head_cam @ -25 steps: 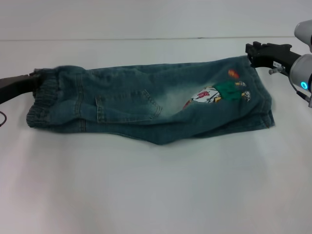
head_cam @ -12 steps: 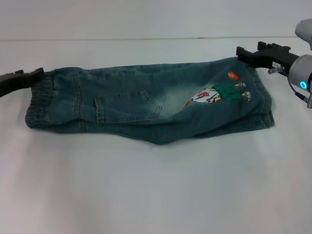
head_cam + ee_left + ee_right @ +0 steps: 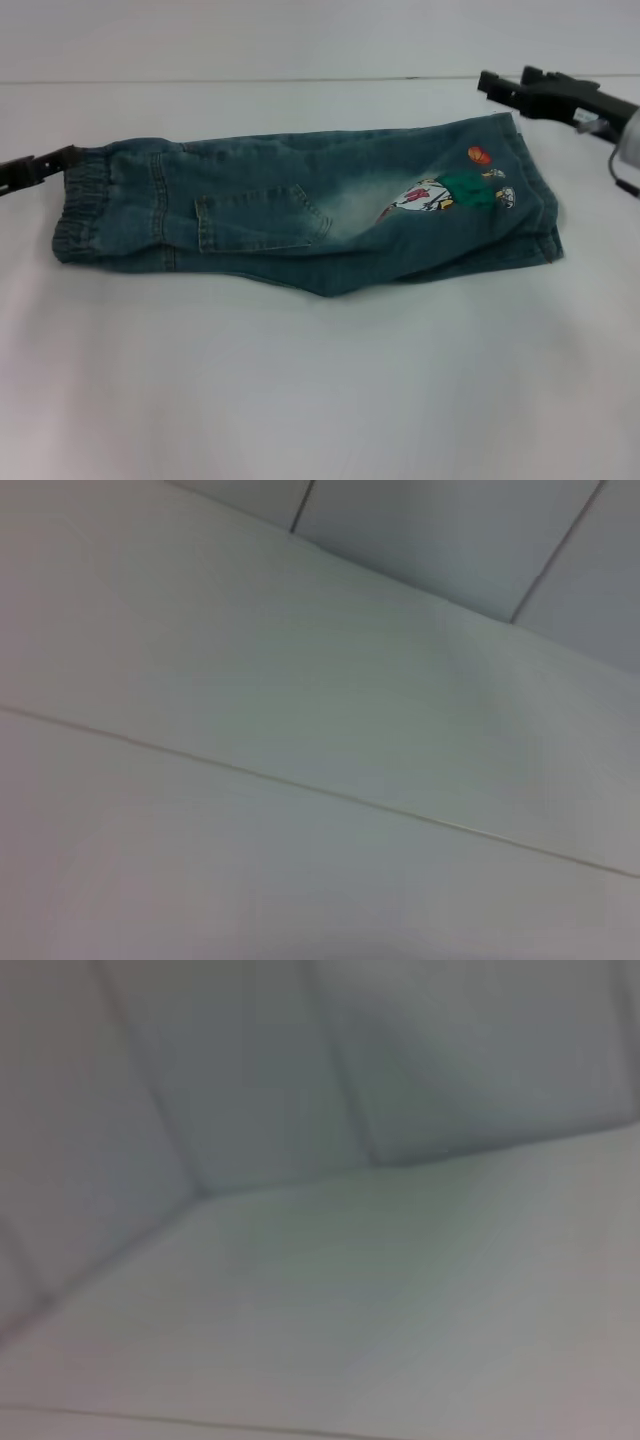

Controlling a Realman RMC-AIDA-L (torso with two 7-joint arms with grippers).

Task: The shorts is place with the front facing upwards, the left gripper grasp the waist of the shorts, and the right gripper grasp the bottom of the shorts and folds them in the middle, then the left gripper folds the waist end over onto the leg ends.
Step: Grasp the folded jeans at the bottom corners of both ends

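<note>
The blue denim shorts [image 3: 290,215] lie across the white table [image 3: 300,390] in the head view, folded lengthwise. The elastic waist [image 3: 80,200] is at the left and the leg ends [image 3: 535,215] at the right, with a cartoon print [image 3: 450,190] facing up. My left gripper [image 3: 62,157] sits low at the far left, just touching or just off the waist's upper corner, open and holding nothing. My right gripper [image 3: 503,80] hovers open above and behind the leg ends, clear of the cloth. Both wrist views show only bare table and wall.
A pale wall runs along the table's back edge [image 3: 300,79]. Bare table surface stretches in front of the shorts toward the near edge.
My left gripper has let go of the waist and pulled back to the left. My right gripper has lifted up and back from the leg ends. The waist has settled flat.
</note>
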